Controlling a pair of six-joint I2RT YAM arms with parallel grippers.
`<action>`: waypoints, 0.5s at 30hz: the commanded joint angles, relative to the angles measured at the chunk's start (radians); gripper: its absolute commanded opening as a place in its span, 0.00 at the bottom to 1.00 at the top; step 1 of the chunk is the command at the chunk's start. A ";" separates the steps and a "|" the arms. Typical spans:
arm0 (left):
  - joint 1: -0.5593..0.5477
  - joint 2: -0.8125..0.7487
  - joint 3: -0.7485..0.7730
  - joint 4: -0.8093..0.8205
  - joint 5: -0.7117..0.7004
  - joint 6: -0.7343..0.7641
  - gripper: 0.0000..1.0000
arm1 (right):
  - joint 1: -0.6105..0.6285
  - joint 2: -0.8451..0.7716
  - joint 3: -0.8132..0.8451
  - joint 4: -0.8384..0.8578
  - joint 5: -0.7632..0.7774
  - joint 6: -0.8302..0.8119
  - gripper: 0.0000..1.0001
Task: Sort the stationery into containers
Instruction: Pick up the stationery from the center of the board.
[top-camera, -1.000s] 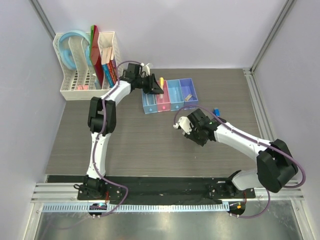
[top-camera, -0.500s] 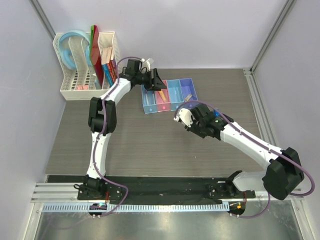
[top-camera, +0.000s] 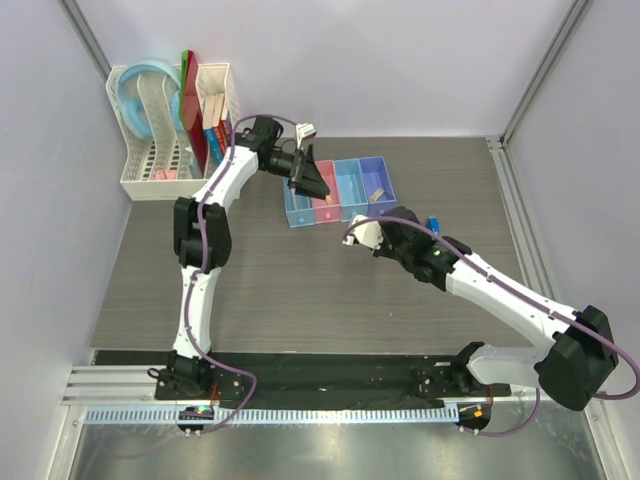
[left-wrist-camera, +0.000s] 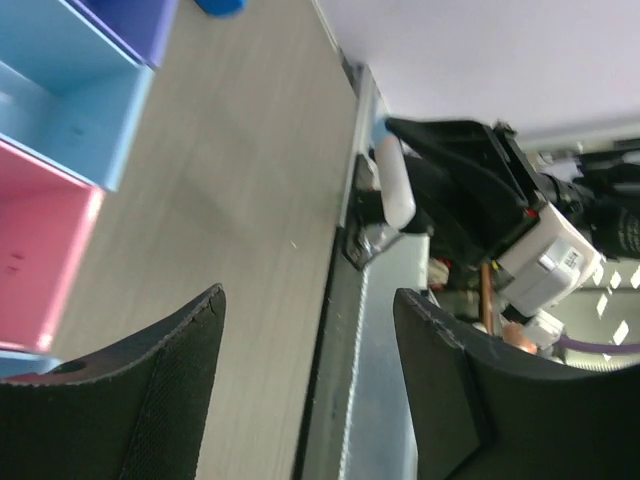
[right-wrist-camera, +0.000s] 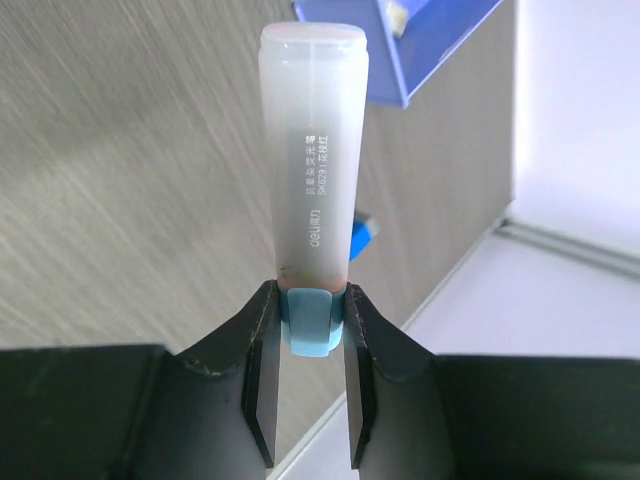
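My right gripper (top-camera: 372, 240) is shut on the grey stick with a light-blue tip (right-wrist-camera: 315, 150); the jaws (right-wrist-camera: 312, 320) pinch the blue end. It hovers above the table just in front of the four joined bins (top-camera: 340, 190). My left gripper (top-camera: 314, 182) is open and empty (left-wrist-camera: 310, 295) over the pink bin (top-camera: 326, 207) and the left light-blue bin. A tan piece (top-camera: 376, 194) lies in the violet-blue bin (top-camera: 380, 172). The small dark-blue block (top-camera: 434, 223) lies on the table right of my right gripper and shows in the right wrist view (right-wrist-camera: 362, 232). No purple pen is in view.
The white mesh rack (top-camera: 170, 150) with books and folders stands at the back left. A metal rail (top-camera: 505, 190) borders the table on the right. Grey walls close in the sides and the back.
My right gripper has carried the grey stick up and back toward the bins. My left gripper has turned and swung over the bins; the orange-yellow piece at its tip a second ago still shows by the pink bin.
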 joint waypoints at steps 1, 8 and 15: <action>-0.030 -0.028 0.026 -0.335 0.105 0.242 0.72 | 0.073 -0.006 -0.037 0.178 0.154 -0.167 0.01; -0.126 0.054 0.180 -0.781 -0.037 0.592 0.78 | 0.165 0.043 -0.062 0.290 0.219 -0.273 0.01; -0.155 0.011 0.112 -0.781 -0.044 0.624 0.79 | 0.235 0.099 -0.066 0.399 0.280 -0.370 0.01</action>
